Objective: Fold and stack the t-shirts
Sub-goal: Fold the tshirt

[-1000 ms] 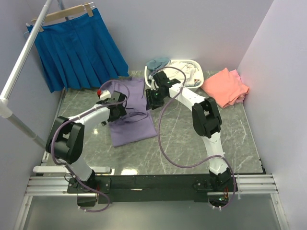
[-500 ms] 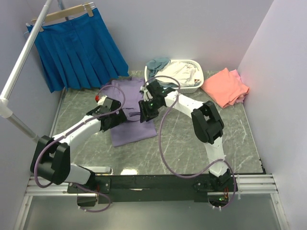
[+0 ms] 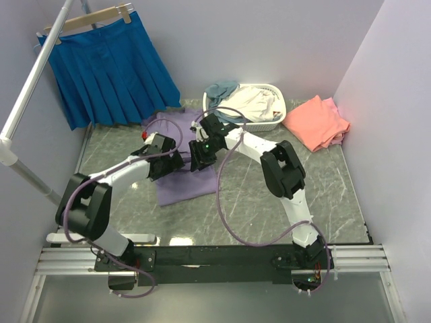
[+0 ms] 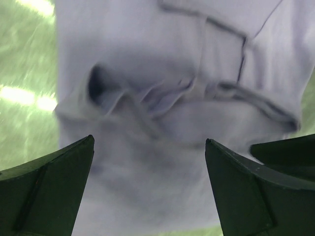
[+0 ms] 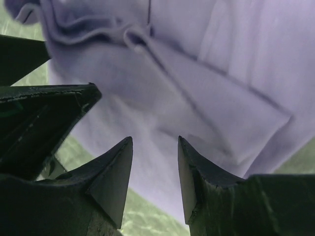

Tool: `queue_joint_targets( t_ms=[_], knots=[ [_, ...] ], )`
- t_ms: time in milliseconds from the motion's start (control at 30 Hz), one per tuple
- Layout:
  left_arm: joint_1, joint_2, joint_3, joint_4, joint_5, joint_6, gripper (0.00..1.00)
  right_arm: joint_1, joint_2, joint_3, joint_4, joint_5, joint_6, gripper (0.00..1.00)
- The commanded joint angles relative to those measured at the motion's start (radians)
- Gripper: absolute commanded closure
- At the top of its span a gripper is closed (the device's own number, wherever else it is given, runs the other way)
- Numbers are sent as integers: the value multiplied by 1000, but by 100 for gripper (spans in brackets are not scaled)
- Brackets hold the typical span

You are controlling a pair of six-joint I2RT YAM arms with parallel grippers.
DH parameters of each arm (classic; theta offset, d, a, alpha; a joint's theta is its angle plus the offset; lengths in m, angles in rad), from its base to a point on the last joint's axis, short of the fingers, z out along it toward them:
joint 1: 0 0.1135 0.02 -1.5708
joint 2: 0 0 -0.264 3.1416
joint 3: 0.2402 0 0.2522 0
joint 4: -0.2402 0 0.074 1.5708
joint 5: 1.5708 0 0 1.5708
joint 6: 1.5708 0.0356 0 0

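The lavender-purple t-shirt lies partly folded on the grey marble table, with rumpled folds near its middle. My left gripper hovers over its left part, jaws wide open and empty; the cloth fills the left wrist view. My right gripper hovers over its upper right part, jaws open a little and empty, with the lavender cloth below them in the right wrist view. Coral-pink t-shirts lie stacked at the back right. Cream-white and grey-blue tees sit in the basket.
A white lattice basket stands at the back centre. A bright blue pleated skirt hangs on a wooden hanger at the back left, by a white pole. Walls close in on both sides.
Both grippers have come closer together over the lavender t-shirt. The shirt lies much as it did a second ago.
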Motion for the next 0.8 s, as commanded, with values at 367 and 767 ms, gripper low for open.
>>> queue_joint_targets(
  t_ms=[367,767],
  knots=[
    [40,193,171,139,-113,83,1,-69,114,193,12,37,3,49],
    [90,259,221,184,-248,110,1,-150,130,236,150,43,53,47]
  ],
)
